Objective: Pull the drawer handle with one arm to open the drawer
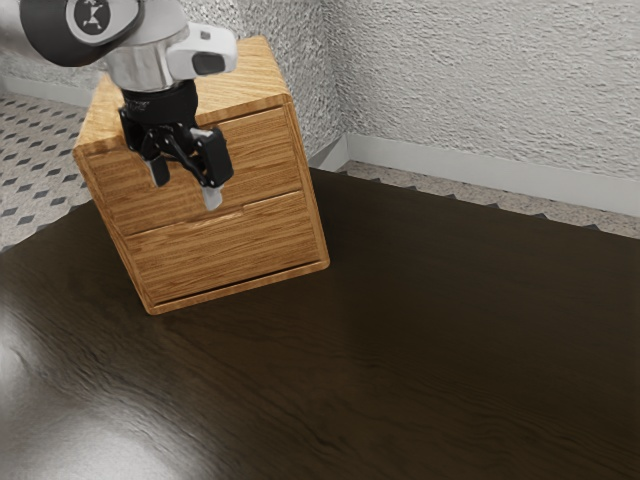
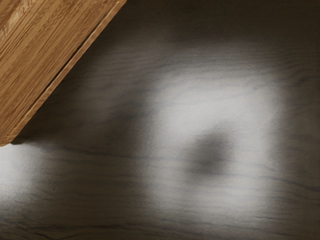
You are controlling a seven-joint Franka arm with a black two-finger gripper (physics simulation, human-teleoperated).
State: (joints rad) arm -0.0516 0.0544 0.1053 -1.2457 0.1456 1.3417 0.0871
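A light wooden cabinet with two stacked drawer fronts stands on the dark wood surface. The upper drawer front and lower drawer front both look flush with the cabinet face. A shallow notch sits on the seam between them, and I see no protruding handle. My black gripper hangs in front of the upper drawer, fingers pointing down and spread open, holding nothing. Its lower fingertip is just above the notch. In the wrist view a corner of the cabinet lies beside the hand.
The dark wood surface stretches wide toward the exterior view's right and front, with bright glare patches. A textured grey wall with a pale baseboard runs behind, and patterned tile floor lies at the exterior view's left.
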